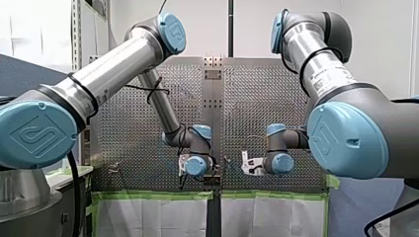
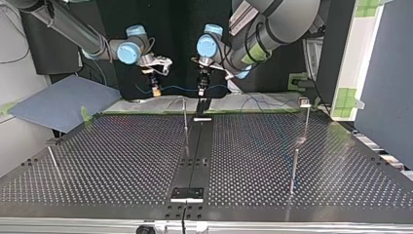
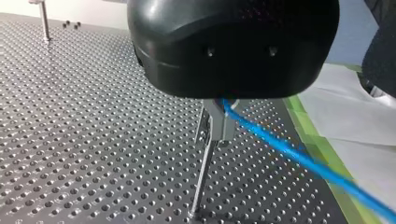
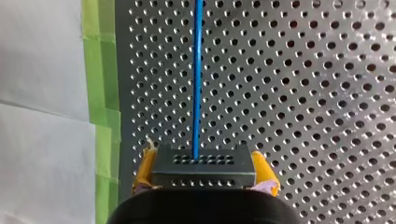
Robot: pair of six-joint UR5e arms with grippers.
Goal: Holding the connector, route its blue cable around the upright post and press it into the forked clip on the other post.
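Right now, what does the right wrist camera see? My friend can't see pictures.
My right gripper, with yellow pads, clamps a dark connector, and its blue cable runs straight ahead over the perforated table. Along the table's edge lie green tape and a white sheet.

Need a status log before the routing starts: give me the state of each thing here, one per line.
right gripper: shut on the connector, yellow pads on its sides.
connector: held off the table, cable leaving its face.
left gripper: shut on the blue cable.
blue cable: hanging in the air between the two grippers, round no post yet.
upright post: standing, bare.
clip post: standing, no cable in its clip.
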